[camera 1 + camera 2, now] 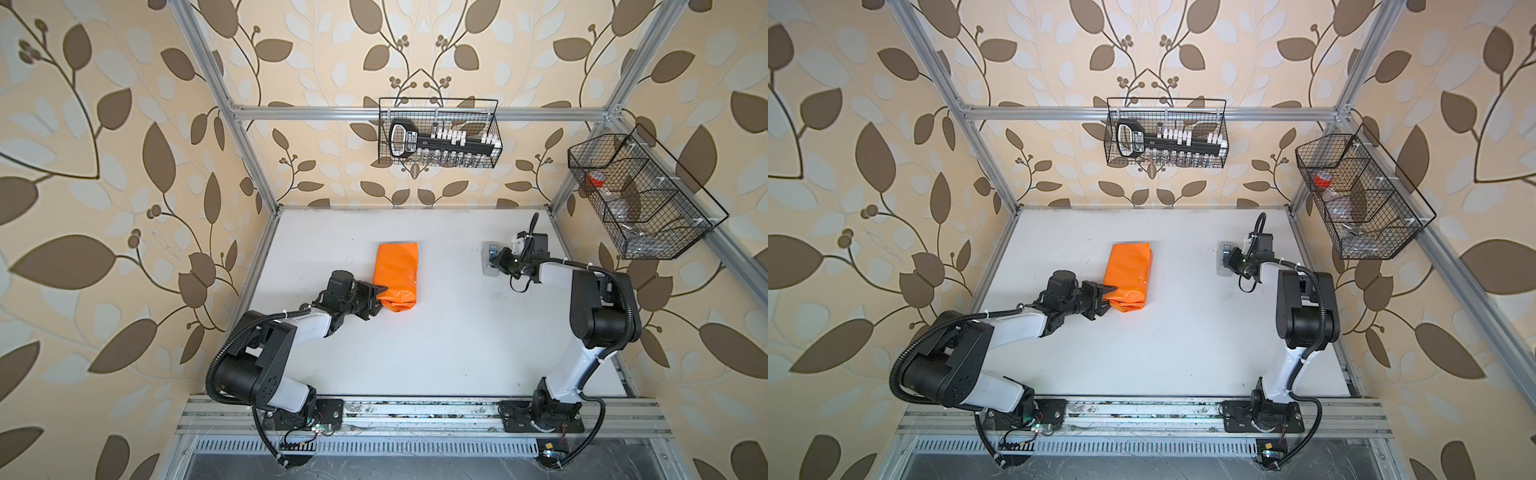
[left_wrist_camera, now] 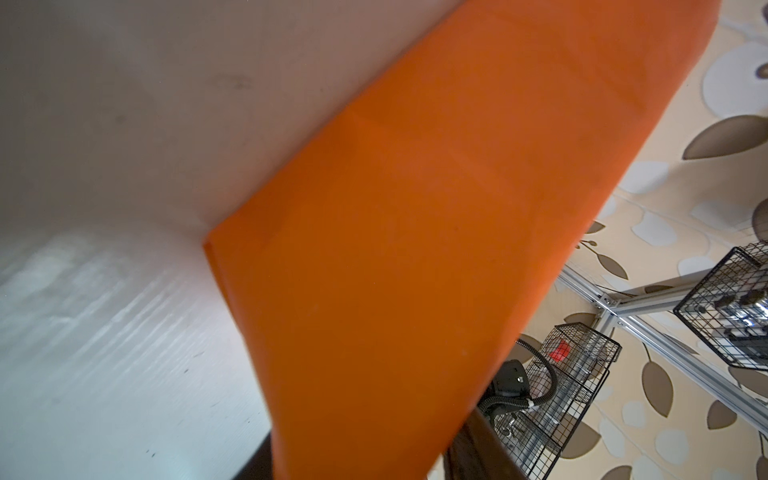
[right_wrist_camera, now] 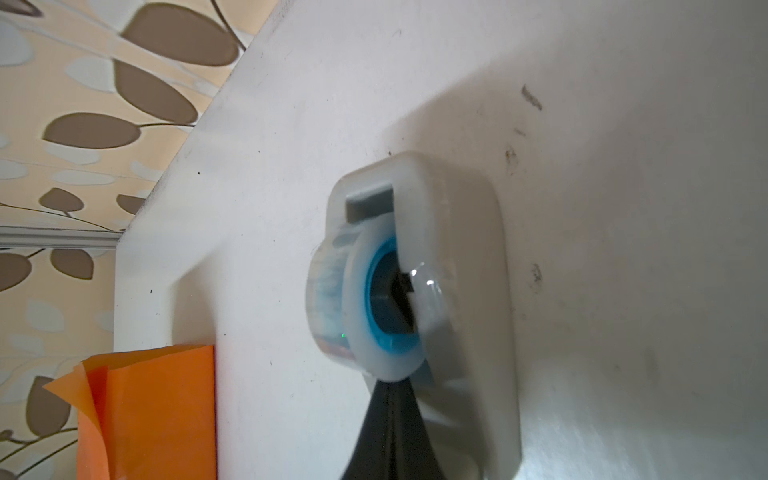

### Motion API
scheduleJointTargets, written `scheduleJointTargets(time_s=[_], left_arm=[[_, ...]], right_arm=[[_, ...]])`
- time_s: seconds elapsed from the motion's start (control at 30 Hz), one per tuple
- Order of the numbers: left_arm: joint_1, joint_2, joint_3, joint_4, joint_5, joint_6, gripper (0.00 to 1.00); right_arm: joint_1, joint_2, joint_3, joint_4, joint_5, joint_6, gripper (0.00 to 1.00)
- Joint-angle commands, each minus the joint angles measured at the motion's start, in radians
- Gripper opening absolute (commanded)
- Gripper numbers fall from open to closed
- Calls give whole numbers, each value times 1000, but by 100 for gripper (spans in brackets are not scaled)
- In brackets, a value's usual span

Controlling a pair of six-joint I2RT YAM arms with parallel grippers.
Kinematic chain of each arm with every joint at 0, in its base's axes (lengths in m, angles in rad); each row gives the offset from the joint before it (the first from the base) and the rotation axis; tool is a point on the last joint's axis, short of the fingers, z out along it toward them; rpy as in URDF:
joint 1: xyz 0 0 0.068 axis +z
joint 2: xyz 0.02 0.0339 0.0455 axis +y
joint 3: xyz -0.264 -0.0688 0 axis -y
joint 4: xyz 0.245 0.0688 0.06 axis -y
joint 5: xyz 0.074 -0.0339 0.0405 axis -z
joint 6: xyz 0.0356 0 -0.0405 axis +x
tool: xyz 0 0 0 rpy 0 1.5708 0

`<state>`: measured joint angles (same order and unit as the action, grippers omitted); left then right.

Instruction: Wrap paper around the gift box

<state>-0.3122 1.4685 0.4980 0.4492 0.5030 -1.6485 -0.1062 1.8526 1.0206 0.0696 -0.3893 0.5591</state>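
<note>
The orange paper (image 1: 395, 270) (image 1: 1129, 274) lies as a long folded bundle left of the table's middle, and the gift box is hidden inside it. My left gripper (image 1: 376, 301) (image 1: 1106, 301) grips the bundle's near end, one finger over the top and one at the side. In the left wrist view the paper (image 2: 415, 249) fills the space between the left gripper's (image 2: 361, 457) fingers. My right gripper (image 1: 494, 262) (image 1: 1227, 259) (image 3: 395, 386) is shut, its tips at the roll of the grey-white tape dispenser (image 1: 488, 270) (image 1: 1222, 270) (image 3: 457, 249) at the far right. Whether tape is pinched cannot be seen.
A wire basket (image 1: 440, 133) with a black tool hangs on the back rail. A second wire basket (image 1: 640, 195) hangs on the right frame. The white table (image 1: 415, 353) stretches between the arm bases. The right wrist view shows the paper's far open end (image 3: 158, 411).
</note>
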Motion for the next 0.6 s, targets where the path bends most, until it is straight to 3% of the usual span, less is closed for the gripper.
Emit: scheduleJointTargets(time_s=[0.0,0.2,0.57], left_arm=[[12,12,-4,-17,-4,6,45],[12,9,-5,-22,-5,9,45],[13,4,-12,-17,-6,6,45]], right_arm=[[5,-18,-20,31,-55,38,0],[-12,-31,-24,56,-127,103,0],[-15,-119,-85,36,-155,121,0]])
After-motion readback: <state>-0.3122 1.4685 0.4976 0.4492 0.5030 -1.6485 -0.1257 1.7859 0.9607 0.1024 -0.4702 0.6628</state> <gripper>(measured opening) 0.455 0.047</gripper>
